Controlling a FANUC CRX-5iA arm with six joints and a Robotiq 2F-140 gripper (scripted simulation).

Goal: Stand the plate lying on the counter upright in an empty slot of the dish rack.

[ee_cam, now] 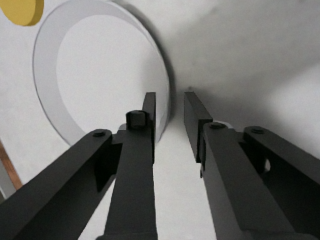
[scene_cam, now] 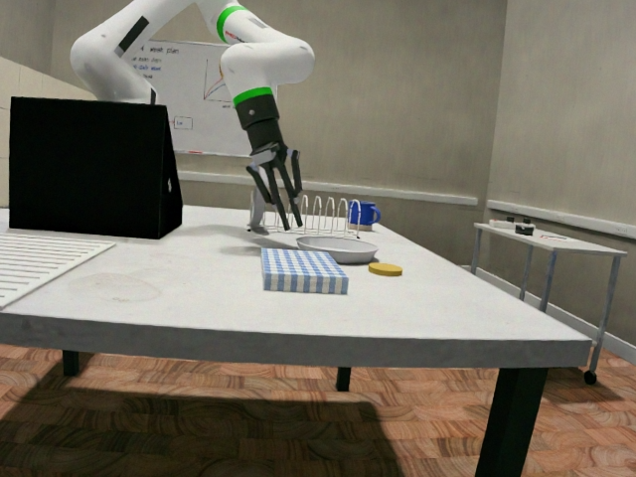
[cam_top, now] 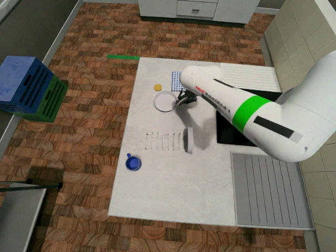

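The white plate (cam_top: pixel 164 101) lies flat on the counter; it also shows in the side view (scene_cam: pixel 337 248) and in the wrist view (ee_cam: pixel 100 65). My gripper (cam_top: pixel 177 102) hangs a little above the plate's near rim, as the side view (scene_cam: pixel 290 221) shows. Its fingers stand a narrow gap apart, one over the rim and one just outside it, with nothing between them. The wire dish rack (cam_top: pixel 164 140) stands on the counter with several empty slots (scene_cam: pixel 318 213). The other plate (cam_top: pixel 189 139) (scene_cam: pixel 256 210) stands upright at the rack's end.
A yellow disc (cam_top: pixel 157 87) lies beside the plate. A blue checked cloth (scene_cam: pixel 303 270) lies just next to the plate. A blue mug (cam_top: pixel 133 163) stands past the rack. A black box (scene_cam: pixel 92 166) stands by the arm's base.
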